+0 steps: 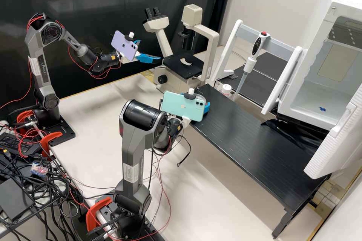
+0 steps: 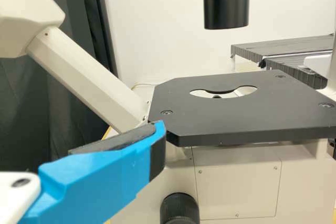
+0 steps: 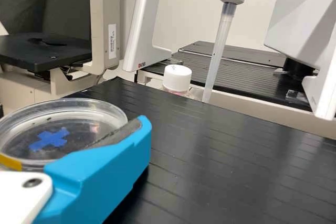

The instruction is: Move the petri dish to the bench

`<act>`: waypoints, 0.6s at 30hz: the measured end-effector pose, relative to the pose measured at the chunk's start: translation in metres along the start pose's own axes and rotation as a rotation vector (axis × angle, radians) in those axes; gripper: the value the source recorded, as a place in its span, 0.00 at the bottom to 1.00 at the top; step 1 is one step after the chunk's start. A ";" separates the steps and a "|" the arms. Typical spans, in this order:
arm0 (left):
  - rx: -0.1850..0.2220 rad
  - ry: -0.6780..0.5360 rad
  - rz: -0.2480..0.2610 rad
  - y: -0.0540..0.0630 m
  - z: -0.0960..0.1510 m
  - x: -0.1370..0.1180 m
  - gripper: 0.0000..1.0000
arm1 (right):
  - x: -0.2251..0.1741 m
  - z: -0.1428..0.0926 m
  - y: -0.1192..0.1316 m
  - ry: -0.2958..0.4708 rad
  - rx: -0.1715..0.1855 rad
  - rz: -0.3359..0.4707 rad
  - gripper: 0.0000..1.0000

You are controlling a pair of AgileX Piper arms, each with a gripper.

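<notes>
Black counter [image 1: 249,139], dark curtain [image 1: 94,7] beyond; petri dish [image 3: 86,121] roughly level.
Right gripper [image 1: 207,108] pinches the dish, round face upward; left gripper [image 1: 150,50] spread near microscope [image 1: 183,64].

Table [image 1: 94,120] under bench [image 1: 260,139], bench toward right. Microscope [image 1: 212,45] at table's far side, left of bench. Bottle [image 1: 226,90] just behind bench's far end. Pipette [image 1: 257,47] right of bottle, on stand [image 1: 233,39]. Cabinet [image 1: 313,99] right of stand, open door [image 1: 335,143] at its near side. Cable heap [image 1: 56,188] at near left. Petri dish [image 3: 84,121] in right gripper [image 1: 207,107], near bench's left edge.
</notes>
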 end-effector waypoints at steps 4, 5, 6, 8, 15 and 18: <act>0.000 0.000 0.000 0.000 0.000 0.000 1.00 | -0.001 0.000 0.000 -0.001 0.002 -0.002 1.00; 0.000 0.000 0.000 0.000 0.000 0.000 1.00 | -0.001 0.000 0.000 -0.002 0.002 -0.002 1.00; 0.000 0.000 0.000 0.000 0.000 0.000 1.00 | -0.002 0.000 0.000 0.001 0.002 0.001 1.00; 0.000 0.000 0.000 0.000 0.000 0.000 1.00 | -0.004 -0.001 0.001 0.007 0.000 0.002 1.00; 0.000 0.000 0.000 0.000 0.000 0.000 1.00 | -0.027 0.000 0.017 0.054 -0.006 0.041 1.00; 0.000 0.000 0.000 0.000 0.000 0.000 1.00 | -0.044 0.003 0.032 0.085 0.004 0.087 1.00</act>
